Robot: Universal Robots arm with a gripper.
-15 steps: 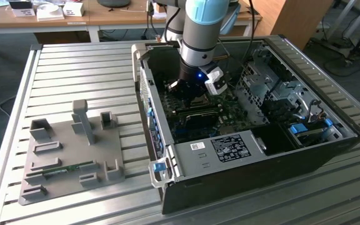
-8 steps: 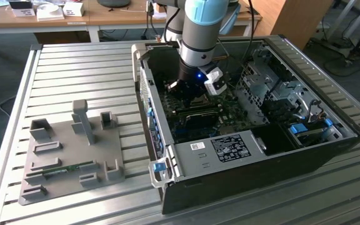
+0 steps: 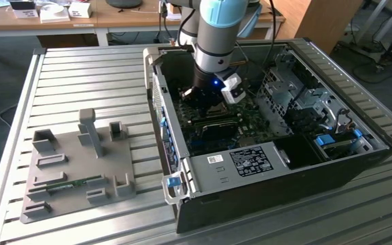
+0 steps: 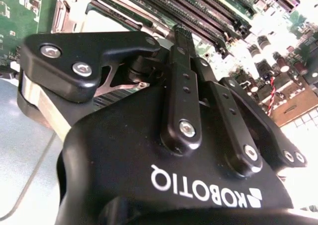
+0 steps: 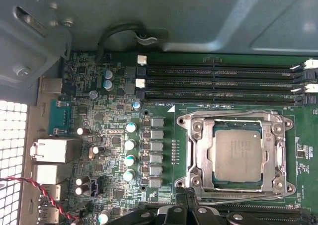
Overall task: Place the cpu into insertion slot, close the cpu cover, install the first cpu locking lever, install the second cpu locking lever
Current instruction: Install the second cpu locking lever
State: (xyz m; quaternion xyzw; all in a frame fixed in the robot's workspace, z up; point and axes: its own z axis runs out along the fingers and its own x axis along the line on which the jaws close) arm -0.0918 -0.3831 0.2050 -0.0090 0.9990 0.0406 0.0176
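In the first wrist view the cpu (image 5: 237, 155), a flat square chip with a grey metal top, lies in the insertion slot (image 5: 237, 184) on the green motherboard. The silvery cpu cover (image 5: 198, 150) lies flat around it, and the chip shows through its window. Thin metal lever rods (image 5: 238, 198) run along the cover's edge. My gripper (image 5: 185, 195) hangs just beside one corner of the socket with its fingers (image 4: 180, 41) drawn together. I cannot tell if they pinch a lever. In the exterior view the gripper (image 3: 206, 99) is low inside the open computer case (image 3: 203, 178), over the socket.
Long black memory slots (image 5: 218, 81) run beside the socket. Rows of capacitors (image 5: 130, 145) stand on its other side. Case walls, a drive cage (image 3: 295, 87) and a grey box (image 3: 250, 161) hem in the arm. A grey fixture plate (image 3: 80, 163) lies on the slatted table.
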